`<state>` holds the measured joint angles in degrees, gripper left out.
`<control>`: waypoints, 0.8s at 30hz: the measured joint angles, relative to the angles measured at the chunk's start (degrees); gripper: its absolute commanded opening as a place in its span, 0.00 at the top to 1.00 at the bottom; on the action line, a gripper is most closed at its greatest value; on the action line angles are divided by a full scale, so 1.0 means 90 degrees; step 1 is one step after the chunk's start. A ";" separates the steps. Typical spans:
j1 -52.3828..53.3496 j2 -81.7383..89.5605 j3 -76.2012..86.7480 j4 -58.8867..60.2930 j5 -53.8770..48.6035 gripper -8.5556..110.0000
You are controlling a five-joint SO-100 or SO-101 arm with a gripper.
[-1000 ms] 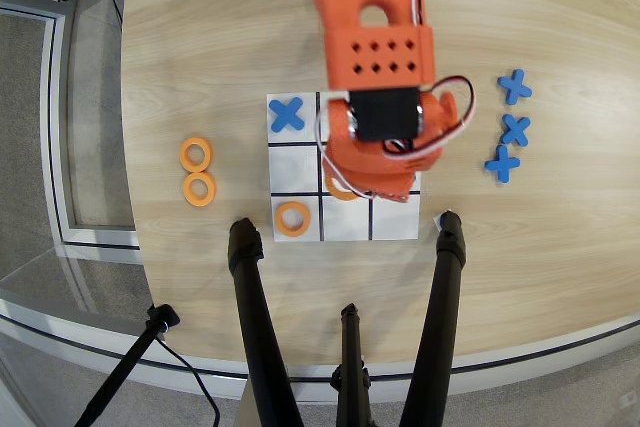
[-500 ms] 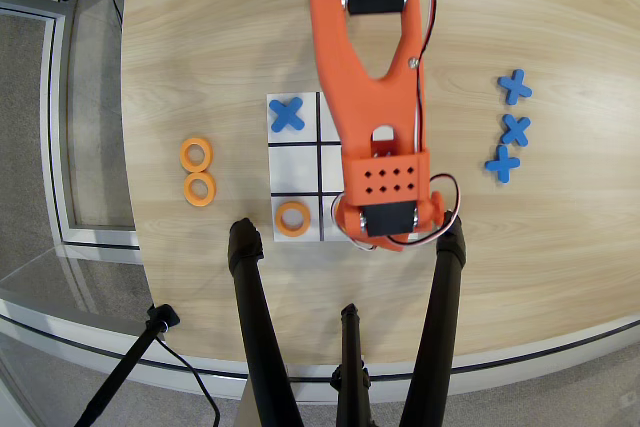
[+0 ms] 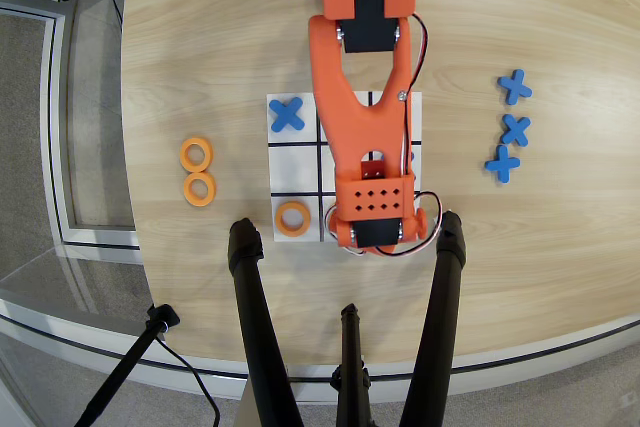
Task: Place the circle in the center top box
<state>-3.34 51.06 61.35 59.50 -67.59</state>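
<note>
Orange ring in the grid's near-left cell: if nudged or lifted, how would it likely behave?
The orange ring lies flat, so it would probably slide, not roll. It looks thin and small, likely light and rigid plastic. Its low edge may be awkward to pinch.

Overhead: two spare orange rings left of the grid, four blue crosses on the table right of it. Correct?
Not quite. The overhead view shows three blue crosses on the table right of the grid, not four; a fourth cross lies in a grid cell. The two orange rings left of it are right.

Arm [image 3: 365, 137] stretched further over grid [image 3: 293, 169] twd tripod legs [image 3: 255, 322]; wrist now hides circle, center top box.
</note>
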 measured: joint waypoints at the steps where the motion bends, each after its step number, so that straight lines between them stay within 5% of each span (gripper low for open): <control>1: 0.0010 -0.0039 -0.0059 0.0000 0.0000 0.93; 24: 0.0068 -0.0137 -0.0322 0.0361 -0.0127 0.90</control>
<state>-2.72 49.83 58.45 62.75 -68.73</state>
